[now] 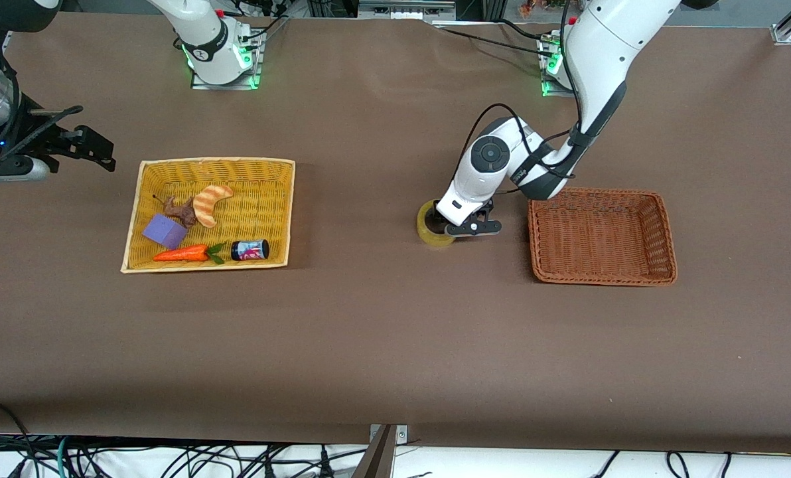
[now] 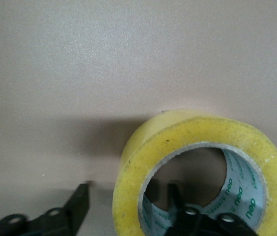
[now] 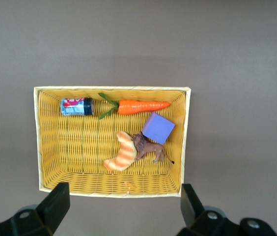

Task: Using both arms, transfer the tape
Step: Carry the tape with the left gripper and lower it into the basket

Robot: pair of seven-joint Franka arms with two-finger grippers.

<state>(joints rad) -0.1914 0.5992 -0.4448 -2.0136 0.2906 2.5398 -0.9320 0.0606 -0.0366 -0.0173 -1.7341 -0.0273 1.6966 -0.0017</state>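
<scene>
- Tape sitting flat on table, in the gap between yellow basket and brown basket, near the brown one's 9 o'clock edge.
- Left gripper hanging low at the tape; in the left wrist view, one finger sitting inside the core hole, the other finger outside the ring, clear of the tape.
- Jaws standing apart, straddling the ring wall, not yet clamping anything.
- Right gripper waiting in the air at the right arm's end of the table, off the yellow basket's 10 o'clock corner; fingers spread wide, holding nothing.
- Yellow basket holding croissant, purple block, carrot, small can, toy animal; brown basket looking empty.
- Risks, judging from here:
  - Closing off-centre likely shoving the tape sideways instead of pinching the wall.
  - Glossy curved wall likely slipping or swinging once lifted on a thin bite.
  - Lifting too close to the brown basket risking a snag on its rim.
  - Tape tilting on the lift likely spoiling placement at the drop.
</scene>
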